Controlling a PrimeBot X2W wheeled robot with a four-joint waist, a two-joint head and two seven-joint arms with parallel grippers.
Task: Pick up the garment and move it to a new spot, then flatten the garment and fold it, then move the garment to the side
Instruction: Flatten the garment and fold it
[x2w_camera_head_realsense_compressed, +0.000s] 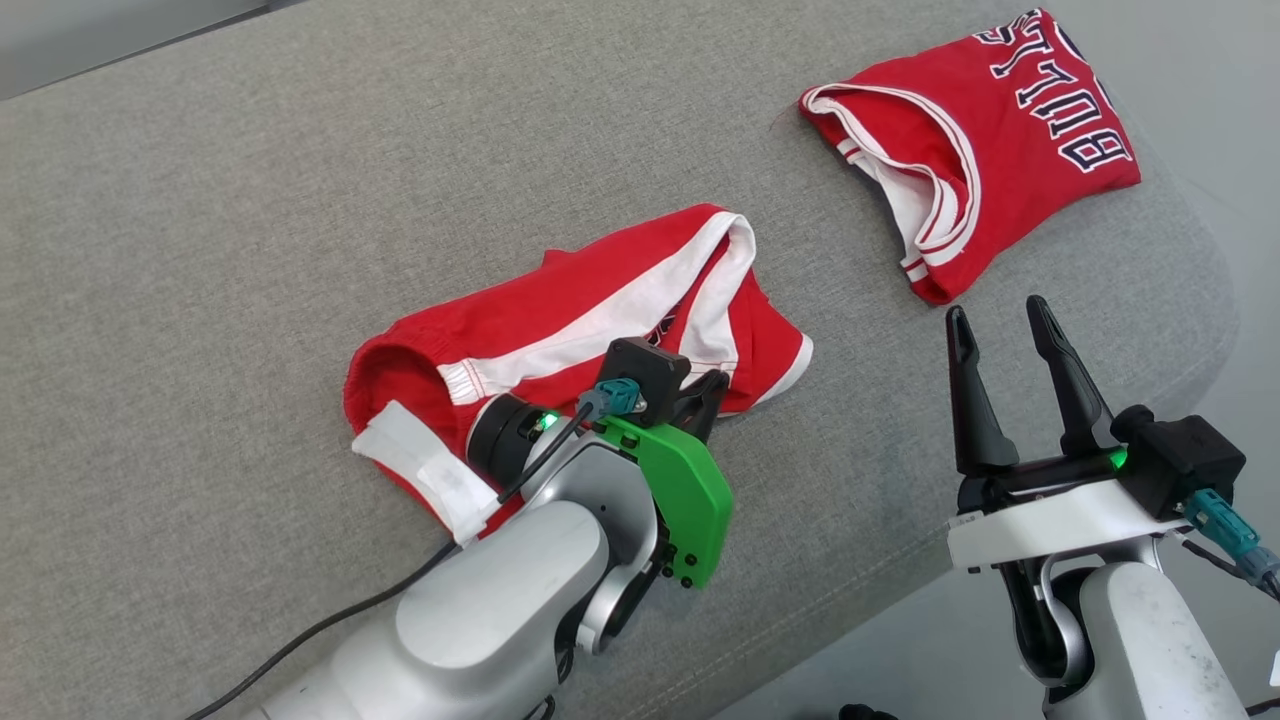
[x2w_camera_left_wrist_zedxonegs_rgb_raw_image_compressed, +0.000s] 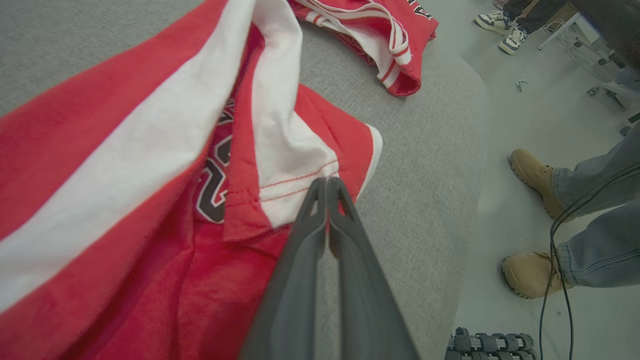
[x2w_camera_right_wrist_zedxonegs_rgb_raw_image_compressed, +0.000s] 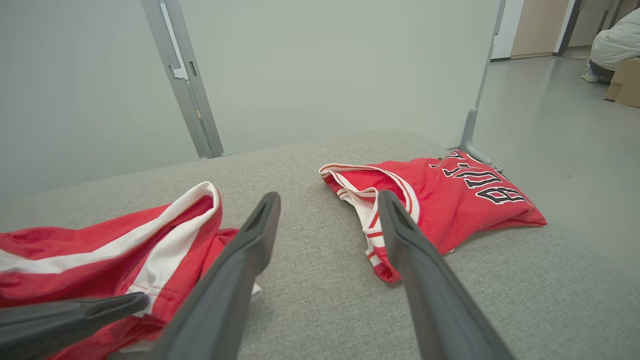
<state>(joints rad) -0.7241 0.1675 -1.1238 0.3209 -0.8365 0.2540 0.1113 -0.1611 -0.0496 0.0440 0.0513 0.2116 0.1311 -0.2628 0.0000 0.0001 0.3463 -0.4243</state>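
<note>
The garment (x2w_camera_head_realsense_compressed: 600, 310) is a pair of red shorts with white side stripes, lying crumpled in the middle of the grey cushion (x2w_camera_head_realsense_compressed: 200, 250). My left gripper (x2w_camera_head_realsense_compressed: 705, 395) reaches down onto its near right corner. In the left wrist view the two dark fingers of the left gripper (x2w_camera_left_wrist_zedxonegs_rgb_raw_image_compressed: 327, 182) are pressed together, their tips pinching the stitched white hem of the garment (x2w_camera_left_wrist_zedxonegs_rgb_raw_image_compressed: 125, 150). My right gripper (x2w_camera_head_realsense_compressed: 995, 312) hovers open to the right, over bare cushion, nothing between its fingers. The right wrist view has the right gripper (x2w_camera_right_wrist_zedxonegs_rgb_raw_image_compressed: 327, 197) between the garment (x2w_camera_right_wrist_zedxonegs_rgb_raw_image_compressed: 100, 250) and a jersey.
A folded red jersey (x2w_camera_head_realsense_compressed: 980, 140) with dark lettering lies at the cushion's far right corner. The cushion's rounded edge (x2w_camera_left_wrist_zedxonegs_rgb_raw_image_compressed: 475, 150) drops to the floor, where a person's tan boots (x2w_camera_left_wrist_zedxonegs_rgb_raw_image_compressed: 535, 175) and a cable stand. A metal post (x2w_camera_right_wrist_zedxonegs_rgb_raw_image_compressed: 185, 75) rises behind the cushion.
</note>
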